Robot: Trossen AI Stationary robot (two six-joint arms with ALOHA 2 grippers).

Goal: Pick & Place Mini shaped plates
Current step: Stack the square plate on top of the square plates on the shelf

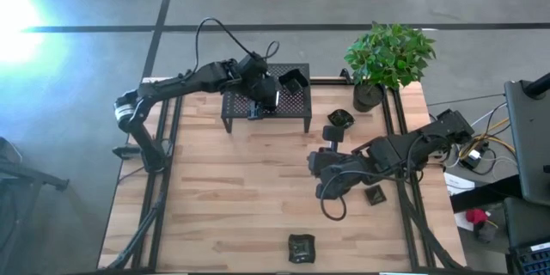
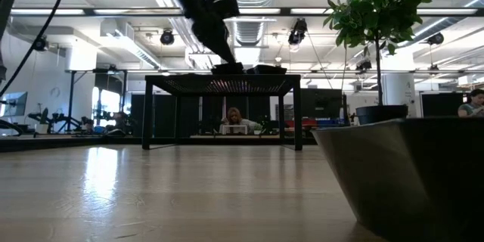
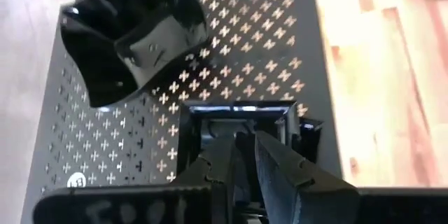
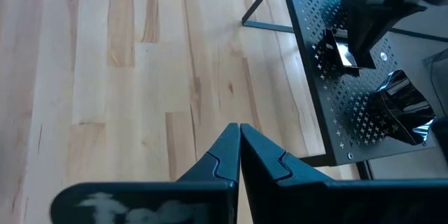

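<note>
A black perforated rack stands at the table's far side. On it lie a wavy dark mini plate and a square mini plate. My left gripper is over the rack's near part, slightly open over the square plate. More mini plates lie on the wood by the plant pot, at the right and at the near edge. My right gripper is shut and empty above the bare table, right of centre. My left gripper has its two fingers over the inside of the square plate. The fingers come slanting down from above. The plate rests on the rack's top, and in the right wrist view it looks tilted.
A potted plant stands at the far right, beside the rack. In the low view, a dark dish stands close to the camera and fills the lower right. Bare wood lies left and centre.
</note>
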